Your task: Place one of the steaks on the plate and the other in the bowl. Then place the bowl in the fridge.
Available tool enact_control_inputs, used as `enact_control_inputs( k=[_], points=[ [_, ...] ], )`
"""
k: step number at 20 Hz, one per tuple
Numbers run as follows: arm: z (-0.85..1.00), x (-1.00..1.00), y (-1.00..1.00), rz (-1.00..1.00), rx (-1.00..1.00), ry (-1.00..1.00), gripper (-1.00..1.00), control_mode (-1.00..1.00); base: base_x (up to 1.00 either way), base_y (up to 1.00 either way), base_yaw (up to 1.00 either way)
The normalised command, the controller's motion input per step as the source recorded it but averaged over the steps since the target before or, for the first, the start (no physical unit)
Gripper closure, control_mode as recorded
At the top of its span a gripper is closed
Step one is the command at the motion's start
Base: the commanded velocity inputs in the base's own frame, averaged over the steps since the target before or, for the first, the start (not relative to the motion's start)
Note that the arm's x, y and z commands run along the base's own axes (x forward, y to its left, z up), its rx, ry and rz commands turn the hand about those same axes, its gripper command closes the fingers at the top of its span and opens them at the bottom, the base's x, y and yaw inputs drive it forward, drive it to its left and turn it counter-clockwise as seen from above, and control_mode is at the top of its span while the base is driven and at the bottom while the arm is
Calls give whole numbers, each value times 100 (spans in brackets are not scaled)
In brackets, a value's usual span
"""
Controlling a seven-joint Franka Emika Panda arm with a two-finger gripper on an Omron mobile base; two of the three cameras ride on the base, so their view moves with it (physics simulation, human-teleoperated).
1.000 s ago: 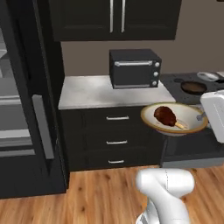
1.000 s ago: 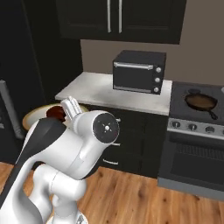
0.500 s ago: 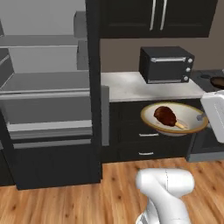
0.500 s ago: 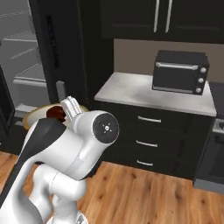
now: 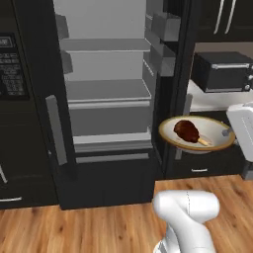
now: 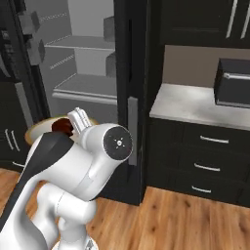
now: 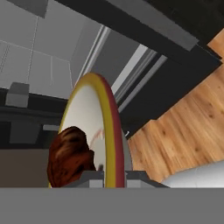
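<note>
Gripper (image 7: 114, 174) is clamping the rim of the bowl (image 5: 207, 139), one finger on each side of the edge, seen up close in the hand view. Bowl is being carried in the air, roughly level, in front of the open fridge (image 5: 106, 106) and just right of its compartment opening. A reddish-brown steak (image 5: 187, 130) with a pale streak is lying inside the bowl, toward its left half. In the right base view the arm is hiding most of the bowl (image 6: 36, 129); only its left rim and a bit of steak (image 6: 62, 126) are showing. Beyond the bowl, grey fridge shelves are standing open. Farther right, a black oven (image 5: 222, 71) is sitting on the pale counter (image 6: 195, 105).
</note>
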Motion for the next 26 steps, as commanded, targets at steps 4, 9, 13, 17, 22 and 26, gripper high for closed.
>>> enact_control_inputs(
  k=[4, 9, 13, 17, 22, 26],
  points=[
    [0, 0, 0, 0, 0, 0, 100, 100, 0, 100, -1],
    [0, 0, 0, 0, 0, 0, 100, 100, 8, 92, -9],
    [0, 0, 0, 0, 0, 0, 100, 100, 41, 40, -20],
    [0, 0, 0, 0, 0, 0, 100, 100, 28, 6, -14],
    [0, 0, 0, 0, 0, 0, 100, 100, 8, -22, -6],
    [0, 0, 0, 0, 0, 0, 100, 100, 20, -4, -4]
  ],
)
